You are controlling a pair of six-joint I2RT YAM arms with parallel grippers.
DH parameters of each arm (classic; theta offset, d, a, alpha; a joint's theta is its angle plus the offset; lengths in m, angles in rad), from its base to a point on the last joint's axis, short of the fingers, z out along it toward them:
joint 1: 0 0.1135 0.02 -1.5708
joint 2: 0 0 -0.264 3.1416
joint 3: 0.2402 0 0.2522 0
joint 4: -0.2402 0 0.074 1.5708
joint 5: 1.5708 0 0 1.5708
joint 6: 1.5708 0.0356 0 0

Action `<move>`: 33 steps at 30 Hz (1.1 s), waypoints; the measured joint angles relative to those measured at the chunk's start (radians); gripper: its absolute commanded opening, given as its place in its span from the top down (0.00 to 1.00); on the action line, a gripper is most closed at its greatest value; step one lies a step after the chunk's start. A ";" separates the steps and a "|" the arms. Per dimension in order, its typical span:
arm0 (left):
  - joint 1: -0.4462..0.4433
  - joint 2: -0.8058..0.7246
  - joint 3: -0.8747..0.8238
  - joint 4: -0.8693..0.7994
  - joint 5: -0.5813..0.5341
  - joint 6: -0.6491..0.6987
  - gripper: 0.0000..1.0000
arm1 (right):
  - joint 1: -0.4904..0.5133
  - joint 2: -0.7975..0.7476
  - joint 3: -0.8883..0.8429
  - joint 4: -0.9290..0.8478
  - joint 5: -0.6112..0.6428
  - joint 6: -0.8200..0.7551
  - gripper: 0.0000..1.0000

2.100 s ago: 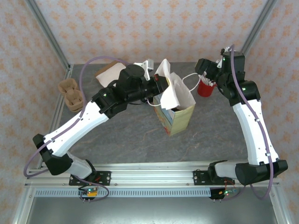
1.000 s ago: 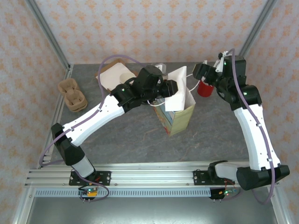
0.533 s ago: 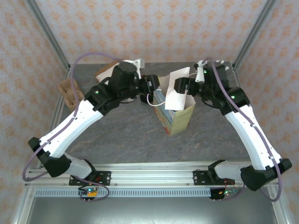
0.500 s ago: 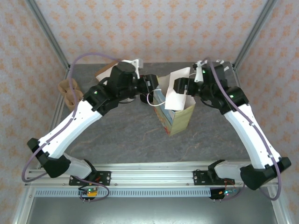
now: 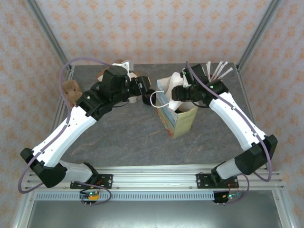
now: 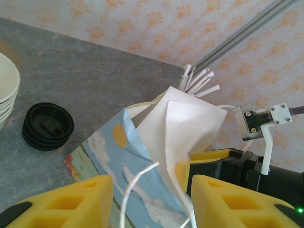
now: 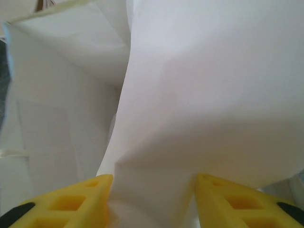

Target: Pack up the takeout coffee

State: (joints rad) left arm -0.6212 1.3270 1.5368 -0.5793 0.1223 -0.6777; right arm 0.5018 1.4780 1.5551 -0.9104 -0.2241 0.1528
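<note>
Near the table's (image 5: 118, 142) far left corner lies a brown cup carrier (image 5: 70, 89). The left gripper (image 6: 151, 184), fingers apart, is clear of the paper bag's (image 5: 184, 124) white cord handle (image 6: 133, 179). A dark shape (image 5: 182, 109) sits in the bag's mouth; whether it is the takeout coffee I cannot tell. The right gripper (image 7: 153, 185) flanks the bag's white flap (image 7: 190, 95); clamped or not, I cannot tell.

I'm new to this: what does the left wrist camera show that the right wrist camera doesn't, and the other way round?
Left wrist: a stack of black lids, cream cups, straws, the bag's blue printed side and its string handle. Right wrist: its own yellow fingers, close up on either side of the paper. Both: the bag's creased white paper.
</note>
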 measured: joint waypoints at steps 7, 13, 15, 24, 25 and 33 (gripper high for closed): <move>0.012 -0.010 -0.009 0.000 0.000 0.011 0.51 | 0.024 0.055 0.047 -0.089 0.035 -0.064 0.59; 0.035 -0.016 -0.013 0.000 -0.001 0.027 0.51 | 0.031 0.101 0.137 -0.181 0.087 -0.132 0.59; 0.042 -0.021 -0.019 0.000 -0.001 0.032 0.51 | 0.031 0.116 0.159 -0.208 0.124 -0.152 0.59; 0.064 -0.035 -0.041 0.000 -0.008 0.043 0.50 | 0.031 0.144 0.264 -0.279 0.217 -0.192 0.60; 0.066 -0.036 -0.041 0.000 -0.008 0.044 0.50 | 0.031 0.144 0.275 -0.280 0.223 -0.196 0.60; 0.069 -0.049 -0.056 0.000 -0.008 0.051 0.50 | 0.031 0.169 0.284 -0.295 0.241 -0.207 0.60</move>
State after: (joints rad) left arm -0.5526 1.2778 1.4803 -0.5793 0.1139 -0.6266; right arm 0.5323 1.6466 1.8393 -1.2053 0.0170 -0.0540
